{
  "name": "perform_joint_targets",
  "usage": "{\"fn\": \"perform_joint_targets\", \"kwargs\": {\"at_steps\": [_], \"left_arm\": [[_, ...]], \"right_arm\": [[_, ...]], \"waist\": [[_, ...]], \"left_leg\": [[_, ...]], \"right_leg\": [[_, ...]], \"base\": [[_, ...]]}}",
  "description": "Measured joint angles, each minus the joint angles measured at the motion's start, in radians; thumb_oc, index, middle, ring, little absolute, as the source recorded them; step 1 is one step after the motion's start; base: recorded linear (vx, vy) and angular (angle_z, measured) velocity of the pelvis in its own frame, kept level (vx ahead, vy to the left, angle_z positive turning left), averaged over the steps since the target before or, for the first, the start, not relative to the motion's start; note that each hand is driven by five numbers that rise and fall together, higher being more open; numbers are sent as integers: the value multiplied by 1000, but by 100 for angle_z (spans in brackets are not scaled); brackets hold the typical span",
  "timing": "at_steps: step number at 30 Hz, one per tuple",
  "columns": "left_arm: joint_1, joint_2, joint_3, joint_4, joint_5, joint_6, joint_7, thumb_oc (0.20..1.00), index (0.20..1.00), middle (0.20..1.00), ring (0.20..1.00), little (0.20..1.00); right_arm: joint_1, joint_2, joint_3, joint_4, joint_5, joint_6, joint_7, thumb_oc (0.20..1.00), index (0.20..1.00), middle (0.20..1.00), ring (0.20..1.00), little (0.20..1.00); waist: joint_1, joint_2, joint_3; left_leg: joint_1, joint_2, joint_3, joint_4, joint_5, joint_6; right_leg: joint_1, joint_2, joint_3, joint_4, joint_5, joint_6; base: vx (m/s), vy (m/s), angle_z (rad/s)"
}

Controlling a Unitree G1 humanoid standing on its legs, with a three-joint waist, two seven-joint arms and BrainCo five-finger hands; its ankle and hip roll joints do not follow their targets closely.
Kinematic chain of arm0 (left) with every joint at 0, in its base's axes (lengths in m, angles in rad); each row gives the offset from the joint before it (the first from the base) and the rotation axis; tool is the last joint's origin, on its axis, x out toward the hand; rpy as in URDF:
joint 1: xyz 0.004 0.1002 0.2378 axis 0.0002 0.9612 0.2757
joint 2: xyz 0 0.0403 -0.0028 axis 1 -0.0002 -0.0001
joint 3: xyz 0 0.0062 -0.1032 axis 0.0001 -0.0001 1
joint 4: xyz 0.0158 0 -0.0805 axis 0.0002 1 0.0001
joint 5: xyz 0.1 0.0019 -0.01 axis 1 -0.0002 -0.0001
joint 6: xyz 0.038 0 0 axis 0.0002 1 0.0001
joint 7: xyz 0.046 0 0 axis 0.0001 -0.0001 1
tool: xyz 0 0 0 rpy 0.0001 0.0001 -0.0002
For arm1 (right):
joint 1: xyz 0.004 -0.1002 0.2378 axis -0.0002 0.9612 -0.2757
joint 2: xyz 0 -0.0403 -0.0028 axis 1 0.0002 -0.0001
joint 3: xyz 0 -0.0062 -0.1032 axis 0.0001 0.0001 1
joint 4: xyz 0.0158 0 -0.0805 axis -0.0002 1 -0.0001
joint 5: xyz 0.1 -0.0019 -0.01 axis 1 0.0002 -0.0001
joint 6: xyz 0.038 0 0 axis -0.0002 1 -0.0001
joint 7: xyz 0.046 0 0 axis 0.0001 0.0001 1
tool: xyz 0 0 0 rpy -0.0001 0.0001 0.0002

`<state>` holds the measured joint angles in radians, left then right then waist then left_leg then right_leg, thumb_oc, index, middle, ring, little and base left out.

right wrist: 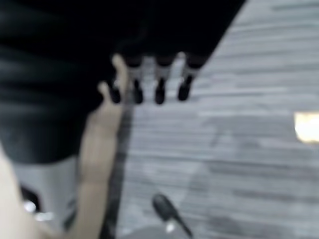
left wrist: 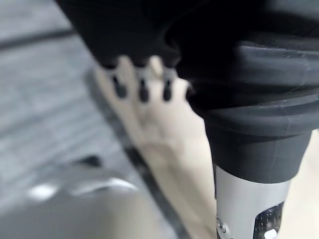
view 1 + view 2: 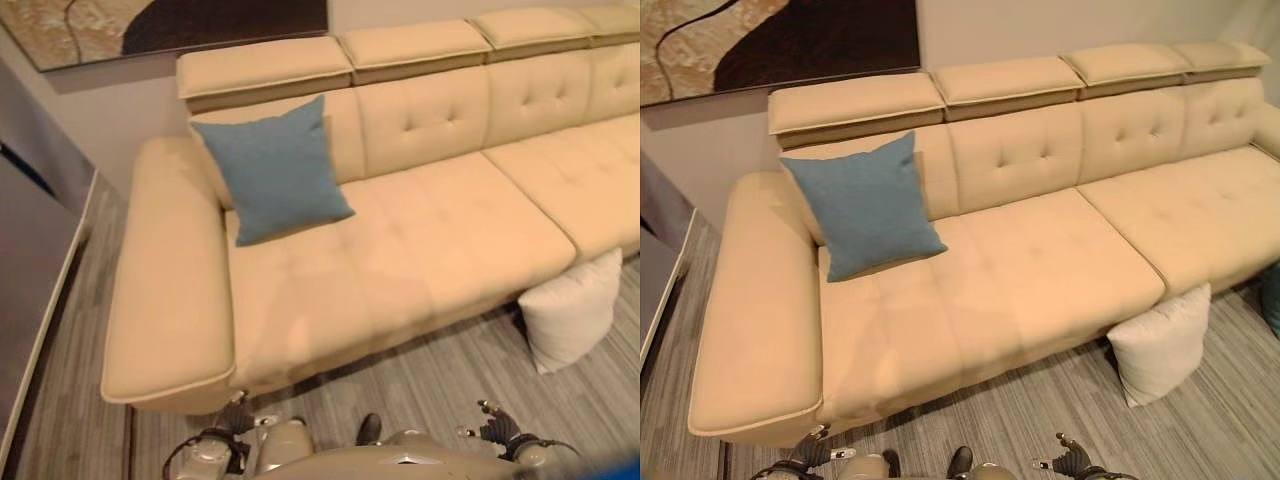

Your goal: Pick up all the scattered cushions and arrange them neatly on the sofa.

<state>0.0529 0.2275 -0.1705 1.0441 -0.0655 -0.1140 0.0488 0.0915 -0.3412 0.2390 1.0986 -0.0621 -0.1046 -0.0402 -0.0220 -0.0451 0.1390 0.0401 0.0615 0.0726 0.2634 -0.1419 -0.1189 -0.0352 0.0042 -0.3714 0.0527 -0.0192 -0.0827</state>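
Cushions are sitting in two places: a square blue fabric cushion is leaning upright against the backrest at the left end of the long cream tufted leather sofa, just beside its broad left armrest, and a white square cushion is standing on the grey striped floor, touching the sofa's front edge near the join between two seat sections. The sofa is stretching from the left armrest away toward the right, with padded headrest blocks lining its back edge. Above that back edge, at the left, a large framed abstract painting in brown and beige is hanging on the pale wall. At the far right, a sliver of something teal is showing on the floor by the sofa's front, too cropped to identify.

The left robot hand is hanging low in front of the sofa's left front corner, its fingers relaxed and holding nothing, the cream edge of the sofa showing just past them. The right robot hand is hanging over the bare floor, its fingers likewise loose and empty.
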Motion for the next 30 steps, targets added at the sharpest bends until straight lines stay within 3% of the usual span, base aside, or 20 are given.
{"fn": "perform_joint_targets", "kwargs": {"at_steps": [2,4,6,7,8,11,12,13,15,16,17,18,19,20,21,22,24,26,28,30], "left_arm": [[-26,-3,-23,-2,0,0,1,1000,1000,1000,1000,1000],[-70,-8,-42,1,1,-5,0,1000,1000,1000,1000,1000],[-85,0,-48,-1,2,-4,2,1000,1000,1000,1000,1000],[-85,-5,-47,-2,3,-4,0,1000,1000,1000,1000,1000],[-62,-18,-41,-3,18,-2,1,1000,1000,1000,1000,1000],[-24,-5,-40,4,40,-5,1,1000,1000,1000,1000,1000],[2,-1,-34,13,56,2,1,1000,1000,1000,1000,1000],[24,19,-21,31,59,4,1,1000,1000,1000,1000,1000],[28,30,-17,39,58,3,1,1000,1000,1000,1000,1000],[29,45,-18,39,58,4,1,1000,1000,1000,1000,1000],[25,52,-20,39,58,5,1,1000,1000,1000,1000,1000],[31,40,-26,38,58,15,-1,1000,1000,1000,1000,1000],[42,29,-21,37,58,14,-2,1000,1000,1000,1000,1000],[33,7,-14,39,58,16,0,1000,1000,1000,1000,1000],[34,17,-6,43,58,19,1,1000,1000,1000,1000,1000],[26,9,-12,41,56,19,0,1000,1000,1000,1000,1000],[11,-6,-17,38,56,14,1,1000,1000,1000,1000,1000],[6,-22,-20,38,55,15,0,1000,1000,1000,1000,1000],[11,-19,-25,38,55,15,1,1000,1000,1000,1000,1000],[7,-22,-36,38,54,14,2,1000,1000,1000,1000,1000]], "right_arm": [[0,0,-7,20,0,4,-1,1000,1000,1000,1000,1000],[-3,2,-34,17,2,12,-4,1000,1000,1000,1000,1000],[-13,22,-37,16,5,10,-4,1000,1000,1000,1000,1000],[-33,19,-36,8,8,11,-4,1000,1000,1000,1000,1000],[-41,26,-48,11,19,15,-4,1000,1000,1000,1000,1000],[-58,43,-54,47,24,27,-17,1000,1000,1000,1000,1000],[-57,32,-64,38,23,30,-19,1000,1000,1000,1000,1000],[-38,28,-64,34,21,24,-11,1000,1000,1000,1000,1000],[-21,45,-66,37,22,24,-3,1000,1000,1000,1000,1000],[-18,65,-67,45,23,20,-3,1000,1000,1000,1000,1000],[-18,79,-66,56,23,18,-2,1000,1000,1000,1000,1000],[-50,86,-57,71,27,22,-4,1000,1000,1000,1000,1000],[-55,82,-46,70,29,20,-4,1000,1000,1000,1000,1000],[-56,76,-27,51,32,20,-5,1000,1000,1000,1000,1000],[-53,80,-17,38,34,17,-2,1000,1000,1000,1000,1000],[-34,78,-15,33,40,16,-3,1000,1000,1000,1000,1000],[-2,65,-16,33,42,17,-3,1000,1000,1000,1000,1000],[17,53,-19,28,56,16,-5,1000,1000,1000,1000,1000],[24,33,-26,38,70,17,-10,1000,1000,1000,1000,1000],[23,24,-24,58,70,16,-10,1000,1000,1000,1000,1000]], "waist": [[-21,14,2],[-44,30,17],[-28,-12,38],[-15,12,45],[-30,38,50],[21,51,57],[36,49,55],[33,33,44],[52,16,30],[68,0,21],[69,-26,7],[91,-6,-3],[107,26,-18],[100,62,-30],[104,58,-28],[78,72,-36],[65,70,-37],[64,54,-36],[55,63,-42],[79,55,-38]], "left_leg": [[15,-9,1,-39,-27,14],[39,-20,26,-143,-38,70],[45,-95,22,-181,-27,115],[37,-87,17,-207,-16,149],[11,-49,79,-221,50,210],[16,-5,198,-235,79,199],[21,2,215,-244,77,195],[16,15,228,-244,95,190],[20,38,252,-259,113,165],[13,51,272,-253,124,139],[15,41,278,-252,129,118],[6,64,281,-255,117,86],[13,85,305,-276,131,76],[11,118,322,-280,164,42],[13,119,330,-273,166,39],[11,136,323,-261,173,33],[8,149,314,-222,184,20],[12,153,315,-205,202,12],[16,146,280,-196,206,12],[7,134,153,-173,204,10]], "right_leg": [[-32,2,1,1,17,2],[-86,5,18,-1,52,42],[-111,-11,73,-27,87,83],[-129,-6,61,-12,38,151],[-206,-56,16,111,33,145],[-231,-154,-129,273,7,166],[-222,-185,-127,331,-5,175],[-159,-228,-103,373,-47,217],[-101,-214,-29,402,-87,246],[-58,-220,-30,378,-142,239],[-22,-194,-32,286,-158,215],[-5,-134,-19,150,-126,168],[-6,-134,-77,114,-135,161],[23,-141,-174,84,-92,176],[33,-135,-181,51,-42,158],[43,-112,-181,46,-48,154],[38,-107,-173,54,-61,141],[41,-106,-139,37,-63,137],[30,-94,-98,27,-52,132],[12,-87,-25,16,-26,98]], "base": [[-219,165,-5],[-287,212,-32],[-184,73,-87],[-419,101,-104],[-407,95,-94],[-214,49,-111],[-231,27,-109],[-274,-11,-71],[-184,-22,-56],[-147,-103,-70],[-163,-199,-101],[-115,-263,-127],[-46,-251,-165],[-31,-157,-130],[-94,-199,-77],[-91,-158,-16],[-72,-124,-5],[-51,-55,-42],[-50,-42,-55],[1,-29,-86]]}}
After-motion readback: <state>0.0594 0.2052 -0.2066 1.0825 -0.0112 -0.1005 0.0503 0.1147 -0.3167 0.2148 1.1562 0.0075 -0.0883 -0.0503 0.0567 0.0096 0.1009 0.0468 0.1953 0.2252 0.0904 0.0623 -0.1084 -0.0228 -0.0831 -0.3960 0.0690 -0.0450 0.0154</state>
